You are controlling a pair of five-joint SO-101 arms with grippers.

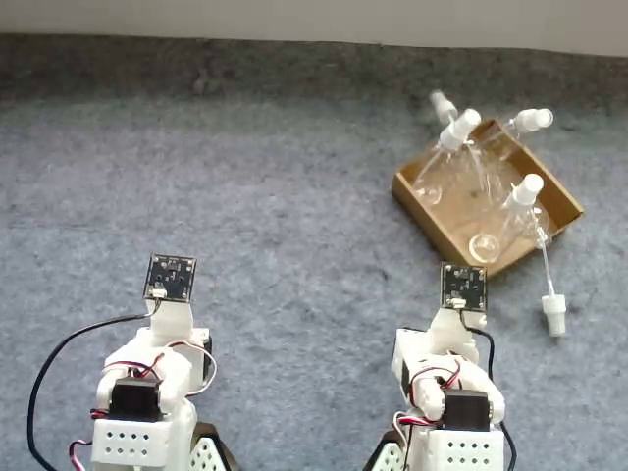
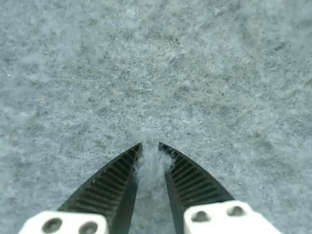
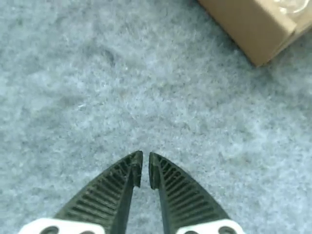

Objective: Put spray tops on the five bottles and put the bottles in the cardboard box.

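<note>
The cardboard box [image 1: 410, 186] sits at the back right of the grey carpet and holds several clear bottles [image 1: 469, 175] lying down, with white spray tops [image 1: 459, 129] on them. One loose spray top [image 1: 555, 316] with a long thin tube lies on the carpet just right of the box's near corner. Both arms are drawn back at the near edge, the left arm [image 1: 147, 388] far from the box and the right arm [image 1: 449, 378] just in front of it. My left gripper [image 2: 150, 145] and right gripper [image 3: 145, 155] hang shut over bare carpet, holding nothing.
A corner of the box [image 3: 251, 27] lies beyond my right gripper. Grey carpet [image 1: 245, 196] spreads across the middle and left. A pale wall edge [image 1: 294, 20] runs along the back.
</note>
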